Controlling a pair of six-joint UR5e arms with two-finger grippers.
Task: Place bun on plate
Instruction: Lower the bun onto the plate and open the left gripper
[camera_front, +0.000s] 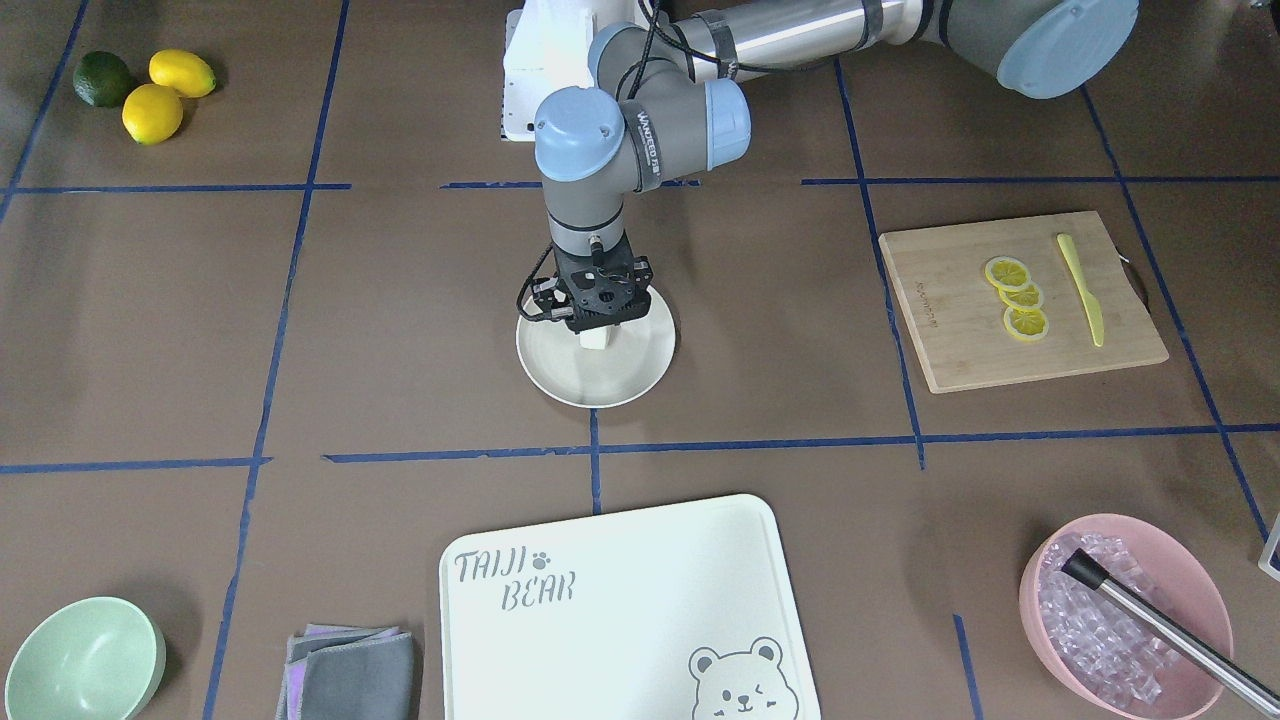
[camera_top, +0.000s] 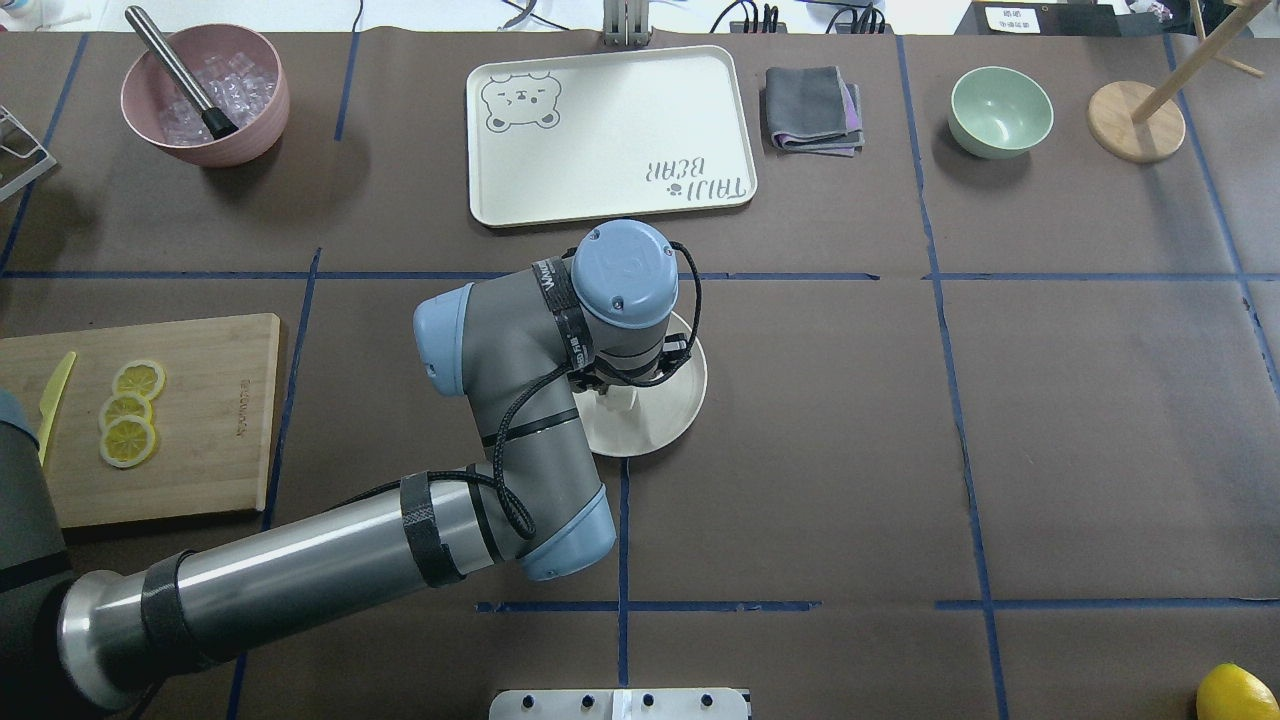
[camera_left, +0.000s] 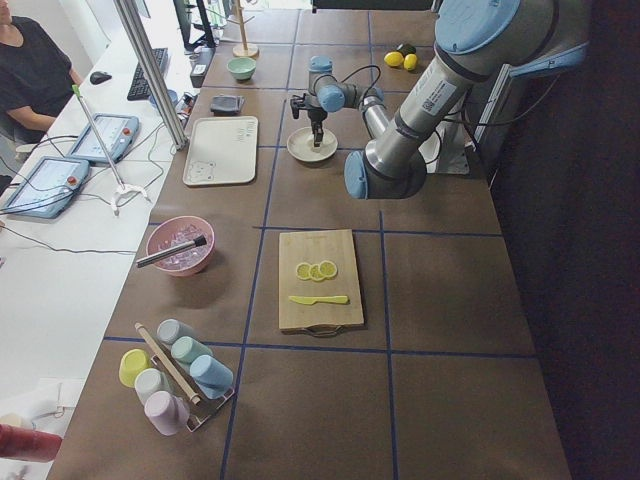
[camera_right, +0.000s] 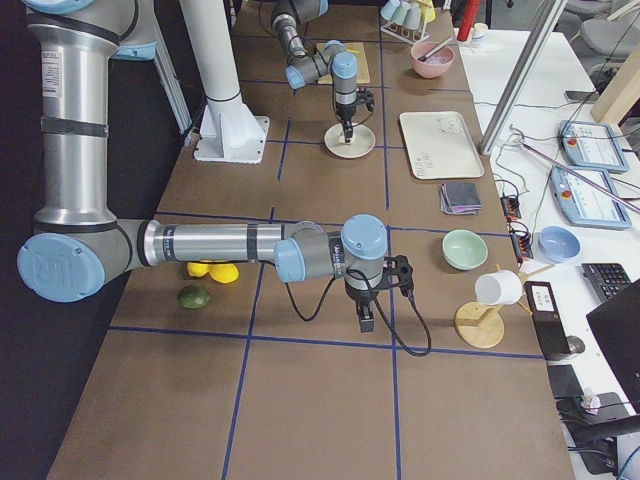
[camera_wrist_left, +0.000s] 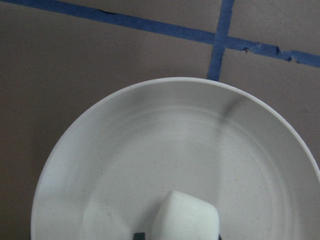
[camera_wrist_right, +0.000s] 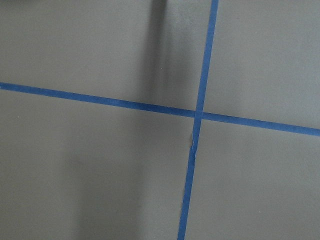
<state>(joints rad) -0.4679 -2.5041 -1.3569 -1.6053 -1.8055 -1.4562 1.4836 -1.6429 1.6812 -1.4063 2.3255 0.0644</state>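
Note:
The round cream-white plate (camera_front: 600, 385) lies mid-table. My left gripper (camera_front: 595, 333) points straight down over it, half open around the small white bun (camera_front: 596, 341). In the left wrist view the bun (camera_wrist_left: 185, 217) fills the bottom edge over the plate's (camera_wrist_left: 150, 145) floor, and a soft shadow lies beside it. Whether the bun touches the plate I cannot tell. From overhead the wrist hides most of the bun (camera_top: 620, 398). My right gripper (camera_right: 365, 320) hangs over bare table at the far side, seen only in the exterior right view, so I cannot tell its state.
A bear-print board (camera_front: 620, 600) lies beyond the plate. A wooden cutting board (camera_front: 940, 330) carries lemon slices and a yellow knife. A pink bowl of ice (camera_front: 1040, 600), a green bowl (camera_front: 80, 660), a grey cloth (camera_front: 350, 670) and whole citrus (camera_front: 150, 110) stand around.

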